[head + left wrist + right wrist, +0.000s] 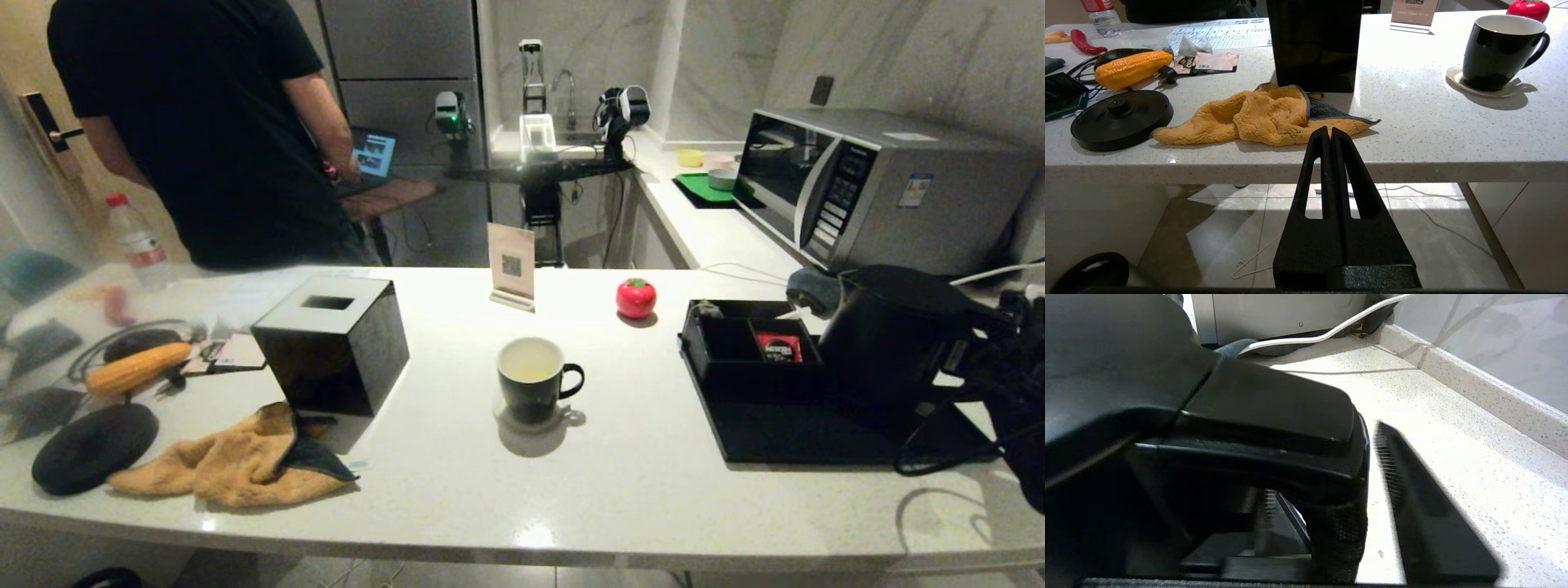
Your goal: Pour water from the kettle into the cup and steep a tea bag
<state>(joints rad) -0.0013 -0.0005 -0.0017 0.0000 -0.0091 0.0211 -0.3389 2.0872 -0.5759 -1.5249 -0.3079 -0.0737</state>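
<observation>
My right gripper (1331, 498) sits at the kettle's (886, 335) handle (1274, 428), at the far right of the counter (522, 498). Its fingers are spread, one on each side of the handle; the outer finger (1421, 506) stands clear of it with a sliver of counter showing between, and the inner one is blurred behind the handle, so I cannot tell if it touches. The kettle stands upright on the black tray (816, 441), just right of the tray's box (735, 351), which holds a red sachet (780, 347).

The cup (535, 380) stands on a coaster (1453, 77) in the middle of the counter, handle to the right, with pale water (531, 366) inside. I cannot make out the tea bag.

My left gripper (1330, 132) hangs below the near edge of the counter, fingers pressed together and holding nothing. Beyond it lie an orange cloth (237, 461), a black tissue box (331, 343) and, to the left, the kettle's base (94, 447).
</observation>
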